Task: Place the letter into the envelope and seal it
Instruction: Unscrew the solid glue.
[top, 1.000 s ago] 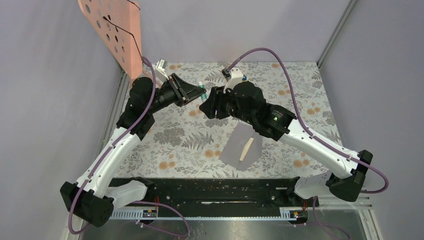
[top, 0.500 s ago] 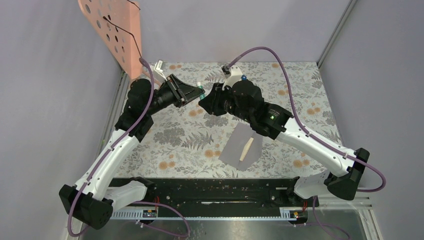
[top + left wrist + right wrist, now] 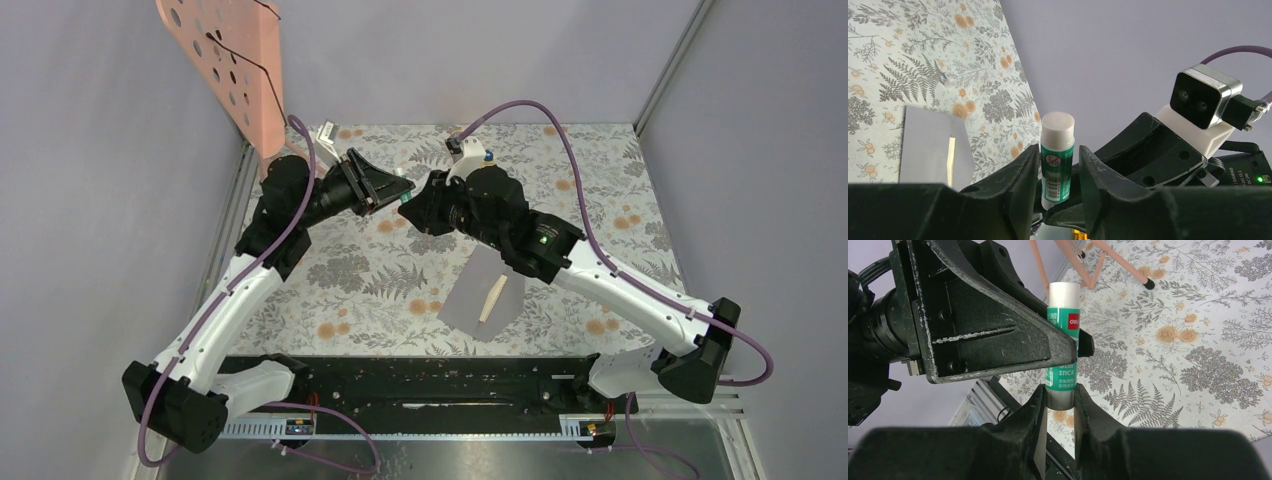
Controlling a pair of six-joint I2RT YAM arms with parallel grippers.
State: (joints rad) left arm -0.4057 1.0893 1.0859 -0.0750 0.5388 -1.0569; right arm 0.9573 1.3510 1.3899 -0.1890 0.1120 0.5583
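The grey-lilac envelope [image 3: 470,300] lies flat on the floral table, with a tan strip of the letter [image 3: 493,298] showing at its opening. It also shows in the left wrist view [image 3: 928,145]. Both grippers meet in mid-air above the far part of the table, on a green and white glue stick [image 3: 405,197]. My left gripper [image 3: 396,188] is opening around the stick's green middle [image 3: 1057,165]. My right gripper [image 3: 414,203] is shut on the stick's grey end [image 3: 1062,390]. The stick's white end [image 3: 1064,292] is free.
A pink perforated stand [image 3: 230,70] rises at the far left corner; its legs show in the right wrist view [image 3: 1108,260]. Purple cables loop over both arms. A black rail [image 3: 430,375] runs along the near table edge.
My right gripper has closed and now grips the end of the glue stick. The envelope has not moved.
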